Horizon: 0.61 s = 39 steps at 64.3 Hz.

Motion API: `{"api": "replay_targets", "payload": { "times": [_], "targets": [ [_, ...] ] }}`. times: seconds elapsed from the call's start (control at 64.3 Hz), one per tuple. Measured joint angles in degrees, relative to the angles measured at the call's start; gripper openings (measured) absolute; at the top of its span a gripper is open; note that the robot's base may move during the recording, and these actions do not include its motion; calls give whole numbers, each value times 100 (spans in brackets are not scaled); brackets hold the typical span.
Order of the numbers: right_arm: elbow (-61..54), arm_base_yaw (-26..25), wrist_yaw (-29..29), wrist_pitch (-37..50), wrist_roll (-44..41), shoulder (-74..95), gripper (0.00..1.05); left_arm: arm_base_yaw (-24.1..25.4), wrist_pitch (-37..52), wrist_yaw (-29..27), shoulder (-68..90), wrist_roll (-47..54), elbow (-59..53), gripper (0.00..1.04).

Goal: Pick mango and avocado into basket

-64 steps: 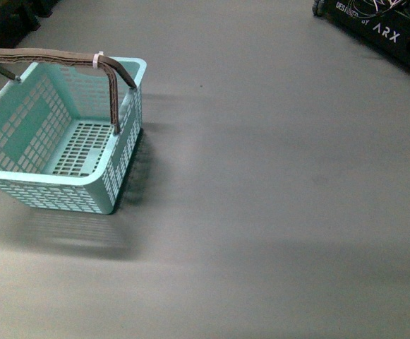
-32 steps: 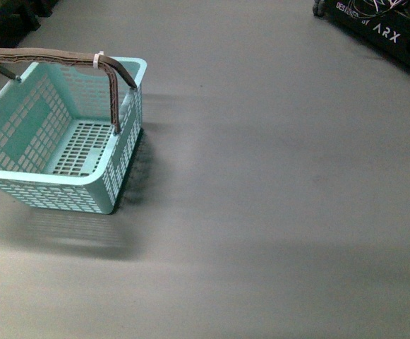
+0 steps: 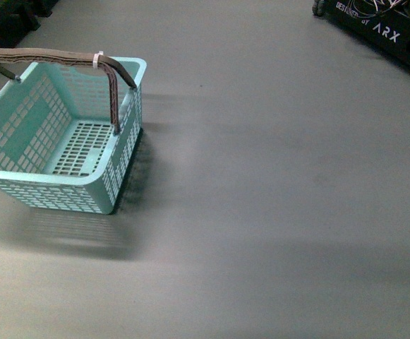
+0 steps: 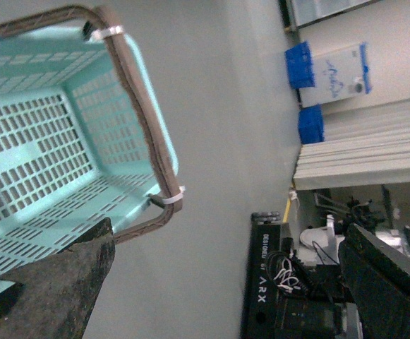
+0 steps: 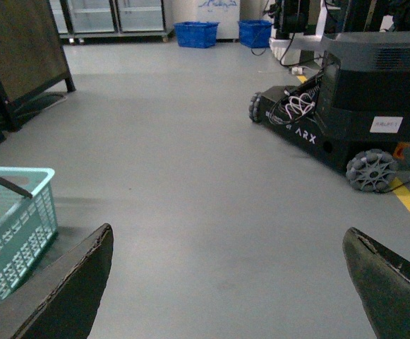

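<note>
At the upper left of the front view, the basket [image 3: 49, 185] stood on the grey floor [image 3: 275, 198]. It was exactly where it had been a second earlier, with no shift in its place or angle. Its slotted bottom faced up. The brown ribbed handle [image 3: 49, 55] arched over the rim, with a white zip tie [image 3: 97, 59] near its bend. Right of the basket, the floor and its soft shadows were unchanged from the earlier frames. At the upper right edge, the black ARX base [image 3: 388, 28] with its loose wires had not moved either.

In the left wrist view, the left end effector [image 4: 226, 233] was held above the basket. Its two dark fingers [image 4: 56, 289] were spread wide at the lower corners of the frame, gripping nothing. The basket filled the upper left of that frame.

In the right wrist view, the right end effector [image 5: 229, 233] was likewise spread wide, with nothing between its fingers [image 5: 63, 296]. A corner of the basket showed at the left edge, and the ARX base with its grey wheel [image 5: 370, 169] sat at the right. Blue crates [image 5: 196, 34] stood at the top of that frame.
</note>
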Motion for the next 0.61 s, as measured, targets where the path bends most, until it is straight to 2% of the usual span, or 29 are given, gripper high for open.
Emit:
{"api": "replay_targets", "payload": {
  "times": [0.233,0.606],
  "targets": [
    [0,0,2,0,0,0,96,-343,-313,-361,2439,-555,2164,96],
    [0,0,0,0,-2,0,96,-455,-1187,-516,5005,-890,5462,96]
  ]
}}
